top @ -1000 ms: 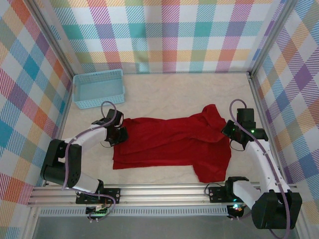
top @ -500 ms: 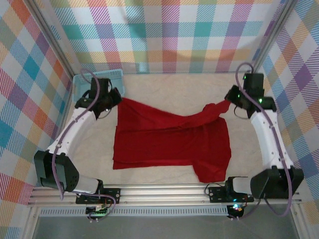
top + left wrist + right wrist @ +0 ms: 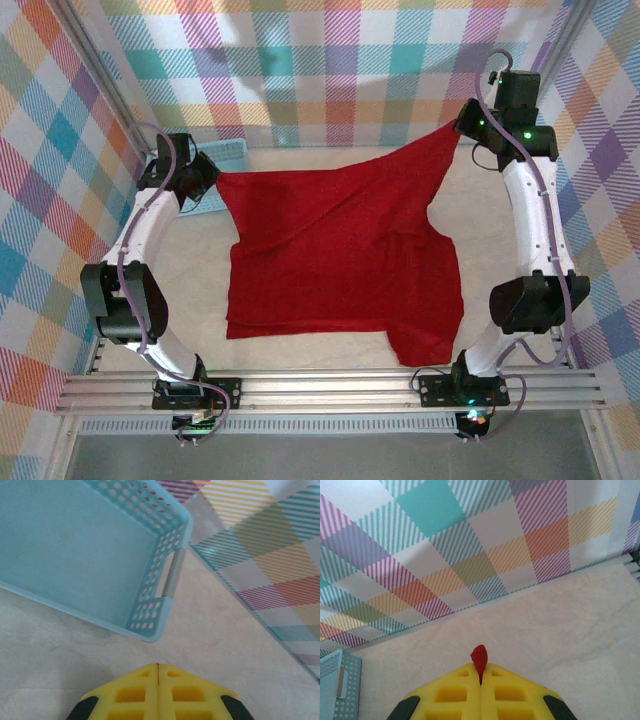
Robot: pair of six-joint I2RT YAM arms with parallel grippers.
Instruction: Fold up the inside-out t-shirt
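Top external view: the red short-sleeved cloth t-shirt point(image 3: 340, 250) is stretched between the two arms. Its far edge is lifted off the pale tabletop point(image 3: 190, 300), while its near part lies flat on the table close to the arm bases. One sleeve is spread at the near right.

The left gripper point(image 3: 212, 178) pinches the far-left corner of the cloth. It hangs just beside the light-blue perforated plastic basket point(image 3: 232, 150), which sits in the far-left corner of the table. The right gripper point(image 3: 463, 127) holds the far-right corner higher, near the multicoloured plaid back wall point(image 3: 330, 70), so the raised edge slopes upward from left to right.

From the left wrist camera, the yellow fingers point(image 3: 132, 695) are pressed tightly together. Only a hairline of red shows in the seam at their tips. The basket lies beyond them, and its near corner points to the tips.

From the right wrist camera, that arm's fingers are likewise closed, with a small red tuft point(image 3: 479, 656) of the shirt sticking out between the tips. Beyond them are bare table and the foot of the plaid wall.
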